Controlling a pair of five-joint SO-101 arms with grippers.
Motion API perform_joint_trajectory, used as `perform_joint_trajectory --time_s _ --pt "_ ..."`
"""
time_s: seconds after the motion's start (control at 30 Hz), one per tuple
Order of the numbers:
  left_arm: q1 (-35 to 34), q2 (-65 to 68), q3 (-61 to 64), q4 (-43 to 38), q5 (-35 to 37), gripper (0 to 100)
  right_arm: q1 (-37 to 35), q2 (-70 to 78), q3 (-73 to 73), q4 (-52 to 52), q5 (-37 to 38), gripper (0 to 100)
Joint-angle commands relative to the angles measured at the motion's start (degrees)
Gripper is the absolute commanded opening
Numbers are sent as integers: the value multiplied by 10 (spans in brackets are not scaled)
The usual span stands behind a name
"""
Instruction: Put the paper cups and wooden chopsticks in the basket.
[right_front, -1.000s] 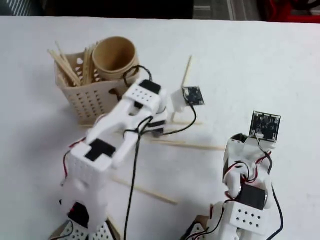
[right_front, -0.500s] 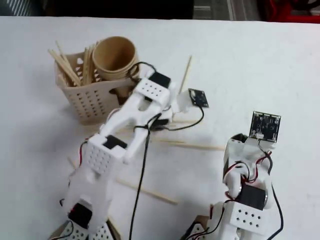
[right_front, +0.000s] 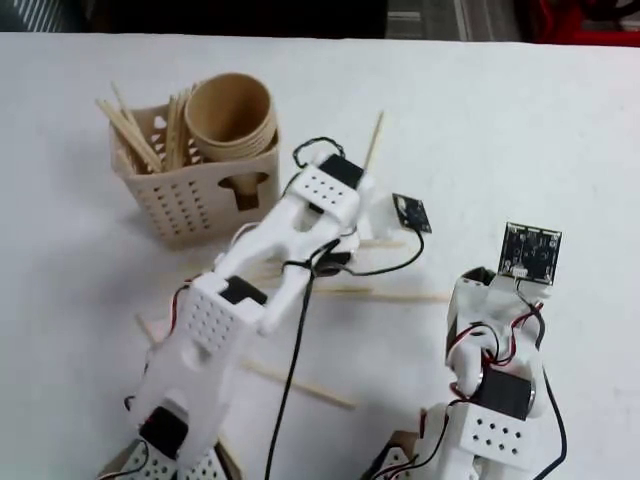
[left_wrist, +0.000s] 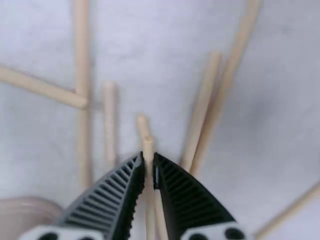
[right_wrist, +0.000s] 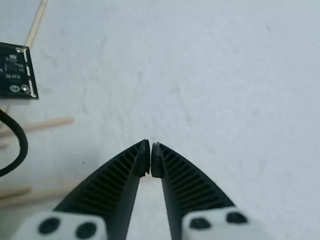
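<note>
Left wrist view: left fingers (left_wrist: 117, 192) clenched on a thin pale wooden chopstick (left_wrist: 145, 137), gripped near one end w/ its tip poking out past the fingertips. Can't tell if it's lifted off the white counter (left_wrist: 280, 125) or lying on it. More loose wooden chopsticks lie around it: two long ones side by side (left_wrist: 207, 100) just beside the gripped one, a short piece (left_wrist: 109, 117) on its other side, and a long one (left_wrist: 80, 50) w/ another (left_wrist: 40, 87) meeting it crosswise.

High view: left arm (right_front: 270, 260) reaches from the near edge toward counter centre, wrist just beside the white perforated plastic basket (right_front: 185, 205), not touching. Basket holds a stack of brown paper cups (right_front: 230, 115), upright, in the end nearer the left wrist, plus a bundle of wooden chopsticks (right_front: 130, 130) leaning out at the other end. On the counter outside the basket: one chopstick (right_front: 375, 140) beyond the left wrist, one (right_front: 400, 294) btwn the two arms, one (right_front: 300, 383) near the left arm's base. Right arm (right_front: 495, 350) sits folded at the near edge, well apart from the basket.

Right wrist view: right fingers (right_wrist: 122, 175) pressed together, nothing btwn them, above bare counter. Left arm's camera board (right_wrist: 15, 70) & black cable (right_wrist: 17, 145) are off to one side, w/ a chopstick (right_wrist: 45, 124) on the counter near them.
</note>
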Motion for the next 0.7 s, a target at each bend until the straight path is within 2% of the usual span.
perform_joint_trajectory --time_s 0.0,0.43,0.67 --pt "17 -17 -9 19 17 23 3 -7 -13 -11 2 18" --pt "18 -218 -4 58 72 23 3 -7 -13 -11 2 18" --pt "21 -368 -4 59 119 23 2 -7 -13 -11 2 18"
